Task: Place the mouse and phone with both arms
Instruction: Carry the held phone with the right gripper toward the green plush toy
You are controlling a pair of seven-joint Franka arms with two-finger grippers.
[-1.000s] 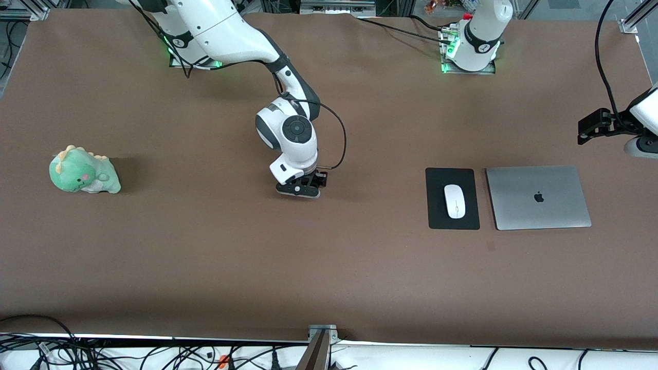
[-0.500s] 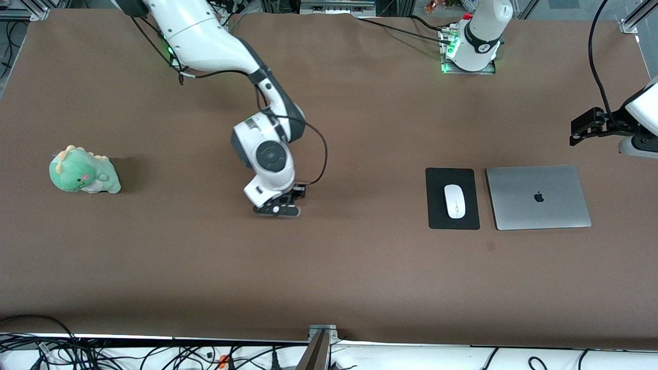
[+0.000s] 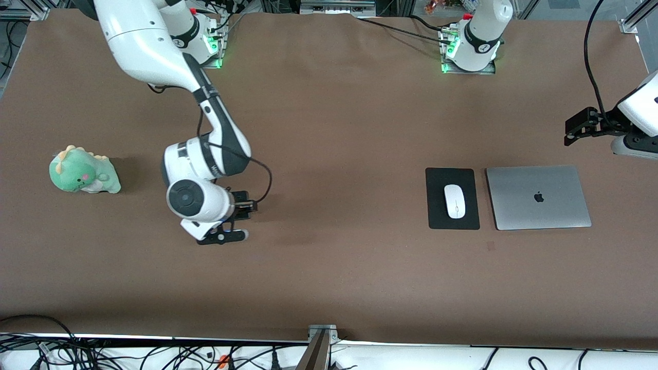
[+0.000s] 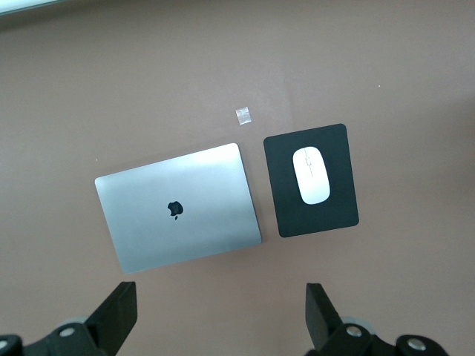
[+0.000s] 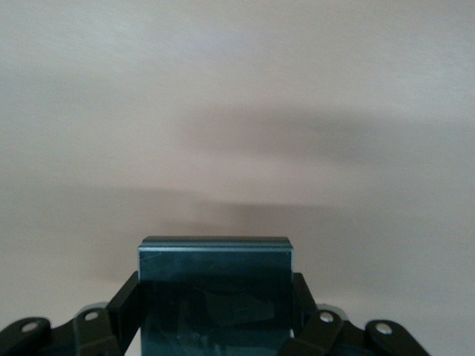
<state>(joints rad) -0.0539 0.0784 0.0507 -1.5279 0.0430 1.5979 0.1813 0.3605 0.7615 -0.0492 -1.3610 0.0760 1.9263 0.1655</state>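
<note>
The right arm's black two-finger gripper [image 3: 222, 237] hangs over bare brown table, toward the right arm's end from the flat black mouse pad [image 3: 437, 216], its fingers clamped on the small black rounded slab phone [image 5: 215, 297]. The small white glossy oval mouse [image 3: 455, 201] lies on that pad, just beside a closed silver laptop [image 3: 537, 197]. The left arm's black gripper [image 4: 223, 326] waits above the laptop, fingers spread wide and holding nothing.

The right arm is stretched out low over the counter toward its own end, its hand [image 3: 222, 234] clamped on the phone [image 5: 215, 293]. The left hand [image 4: 223, 315] is held high with fingers spread.
</note>
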